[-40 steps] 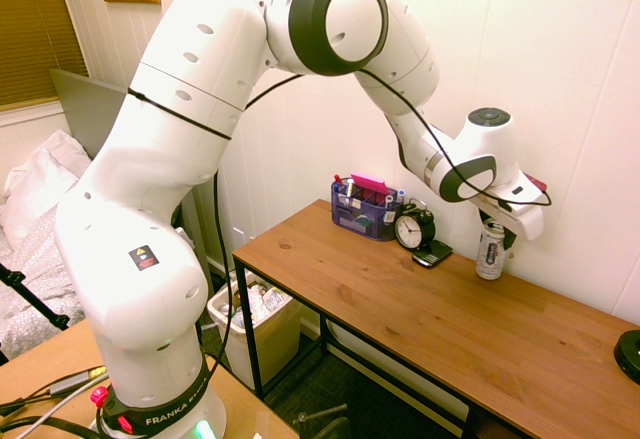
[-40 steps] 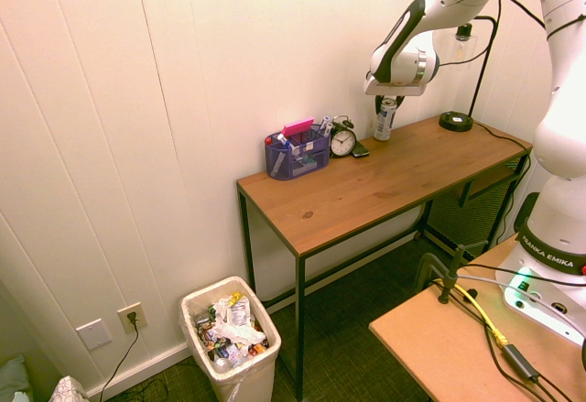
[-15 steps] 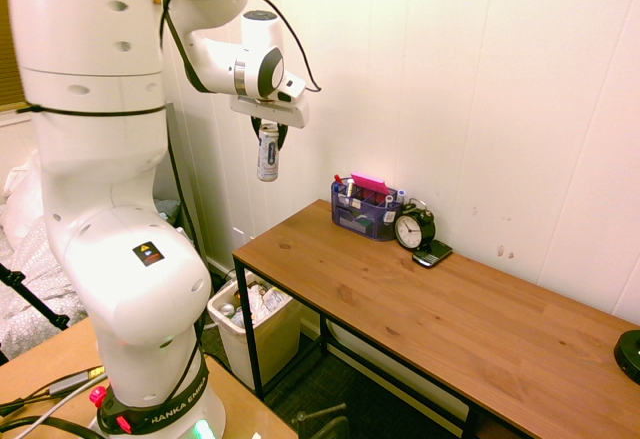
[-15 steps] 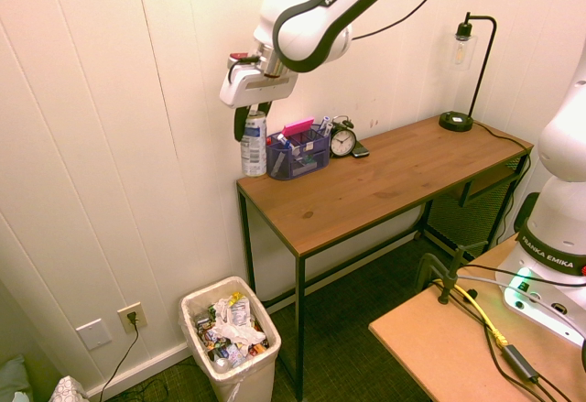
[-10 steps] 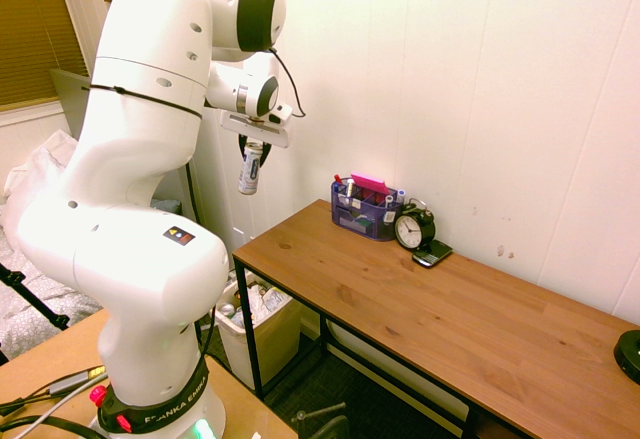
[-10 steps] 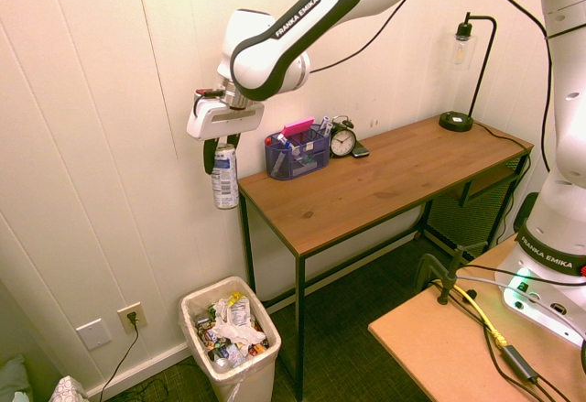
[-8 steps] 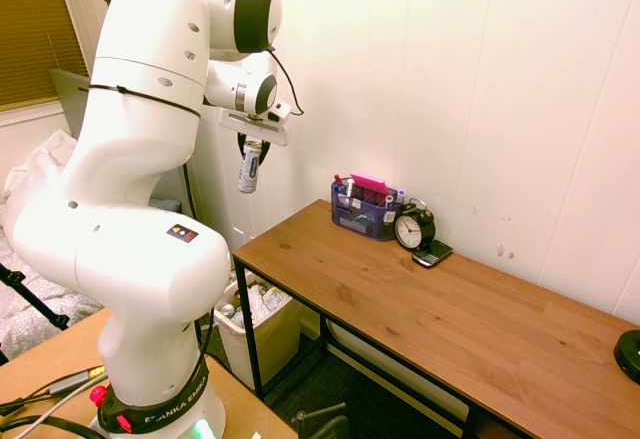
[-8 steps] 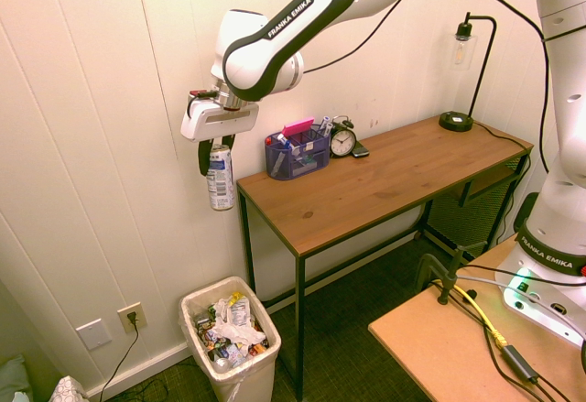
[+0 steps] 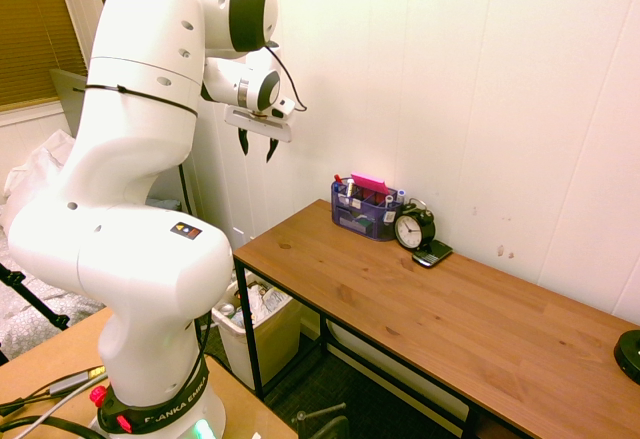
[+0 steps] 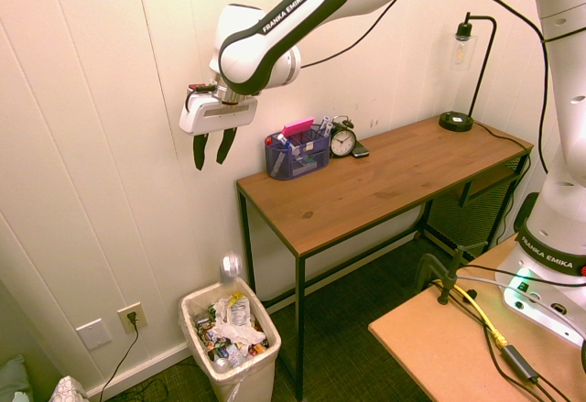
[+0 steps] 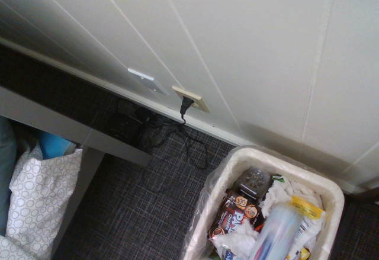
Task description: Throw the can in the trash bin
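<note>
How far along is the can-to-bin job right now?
Done: release; the jaws hang open and empty high above the cream-white plastic trash bin. In hand: the slim white-silver drink can is a mid-air blur just over the bin's rim. Left: the can landing inside among the rubbish.

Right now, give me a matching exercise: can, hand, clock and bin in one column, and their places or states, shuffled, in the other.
1. can
2. hand
3. clock
4. bin

A. on the table, beside the blue organiser
B. on the floor by the wall, full of rubbish
C. in the air just above the bin
D. open and empty, high up past the table's end

Pairs: 1-C, 2-D, 3-A, 4-B
</note>
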You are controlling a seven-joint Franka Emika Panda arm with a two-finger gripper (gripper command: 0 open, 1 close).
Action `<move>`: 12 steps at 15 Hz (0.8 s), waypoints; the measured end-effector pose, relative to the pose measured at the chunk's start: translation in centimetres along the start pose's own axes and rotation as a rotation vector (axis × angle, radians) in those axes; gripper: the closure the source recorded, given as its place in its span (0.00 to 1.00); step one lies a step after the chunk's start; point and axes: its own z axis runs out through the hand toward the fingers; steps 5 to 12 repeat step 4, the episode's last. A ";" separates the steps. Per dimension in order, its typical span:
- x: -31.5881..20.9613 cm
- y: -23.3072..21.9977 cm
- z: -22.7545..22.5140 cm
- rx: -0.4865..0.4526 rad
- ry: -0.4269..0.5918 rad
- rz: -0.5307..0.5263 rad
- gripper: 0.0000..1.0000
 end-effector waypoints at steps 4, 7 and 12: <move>4.6 4.0 -3.2 0.031 0.073 0.073 0.00; 4.6 4.0 -3.2 0.031 0.073 0.073 0.00; 4.6 4.0 -3.2 0.031 0.073 0.073 0.00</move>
